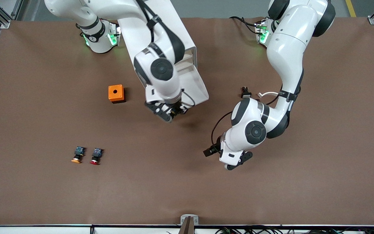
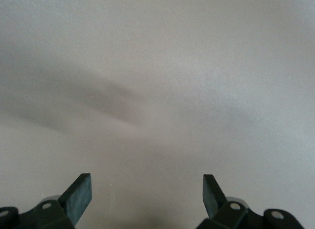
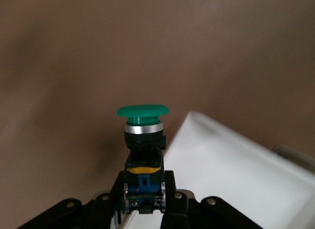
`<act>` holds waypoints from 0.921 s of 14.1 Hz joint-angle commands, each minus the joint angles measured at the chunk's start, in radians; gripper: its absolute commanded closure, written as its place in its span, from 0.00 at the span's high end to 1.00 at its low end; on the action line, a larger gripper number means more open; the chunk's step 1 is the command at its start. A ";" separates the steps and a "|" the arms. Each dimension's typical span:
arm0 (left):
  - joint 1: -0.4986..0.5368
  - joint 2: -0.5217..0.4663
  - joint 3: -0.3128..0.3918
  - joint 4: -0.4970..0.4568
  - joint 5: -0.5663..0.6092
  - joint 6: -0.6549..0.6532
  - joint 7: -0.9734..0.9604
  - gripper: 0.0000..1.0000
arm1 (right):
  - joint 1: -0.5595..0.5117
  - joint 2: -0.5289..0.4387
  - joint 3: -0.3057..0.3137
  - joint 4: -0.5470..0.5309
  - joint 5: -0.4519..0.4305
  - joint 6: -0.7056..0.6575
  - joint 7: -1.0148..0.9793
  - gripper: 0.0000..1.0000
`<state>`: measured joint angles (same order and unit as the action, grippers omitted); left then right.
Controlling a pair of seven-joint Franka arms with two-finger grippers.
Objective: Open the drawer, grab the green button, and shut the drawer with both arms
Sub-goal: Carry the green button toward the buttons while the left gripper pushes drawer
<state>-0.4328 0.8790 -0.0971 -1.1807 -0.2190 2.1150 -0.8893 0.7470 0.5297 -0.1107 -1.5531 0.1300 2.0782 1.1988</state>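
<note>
Button point(image 3: 142, 135): green cap, black body, blue rear. It sits clamped by its rear end between the right gripper's point(image 3: 142, 202) fingers point(image 3: 169, 187), cap pointing away from the wrist. In the front view the button itself is hidden under the right arm's wrist.

Right gripper point(image 1: 169, 112) hangs over bare surface point(image 1: 271, 195) just past the drawer's front edge. Drawer point(image 1: 195, 86) stands pulled out from the cabinet point(image 1: 182, 29), a white tray with cream lip, largely covered by the right arm. In the right wrist view a corner of the drawer point(image 3: 236, 175) shows just beside the held button.

Left gripper point(image 1: 227, 157) is over open surface, toward the left arm's end, well apart from the drawer. Its fingers point(image 2: 78, 194) stand wide apart, holding nothing; only bare surface lies under it. This arm moves slowly.

Elsewhere: orange box point(image 1: 116, 93) near the drawer, toward the right arm's end. Orange-capped button point(image 1: 77, 154) and red-capped button point(image 1: 96, 156) lie side by side nearer the camera.

Judgement: opening is done and the take is in hand, button out of the drawer. What's left is placing the button and closing. Closing likely calls for the free left gripper to come to the drawer front and push it squarely in.
</note>
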 commanded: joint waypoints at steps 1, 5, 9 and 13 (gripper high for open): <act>-0.035 -0.031 0.017 -0.037 0.076 0.013 -0.061 1.00 | -0.141 -0.002 0.019 -0.001 -0.016 -0.007 -0.222 0.00; -0.081 -0.035 0.008 -0.054 0.156 0.011 -0.175 1.00 | -0.290 0.015 0.022 0.001 -0.007 0.003 -0.529 0.01; -0.147 -0.037 0.007 -0.059 0.167 0.010 -0.249 1.00 | -0.389 0.082 0.025 -0.001 0.003 0.040 -0.709 0.01; -0.231 -0.035 0.007 -0.060 0.167 -0.003 -0.318 1.00 | -0.443 0.137 0.025 0.001 0.155 0.071 -0.911 0.02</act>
<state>-0.6308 0.8782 -0.0988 -1.2004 -0.0784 2.1157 -1.1731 0.3372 0.6488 -0.1069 -1.5650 0.2159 2.1369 0.3851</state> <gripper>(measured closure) 0.000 0.665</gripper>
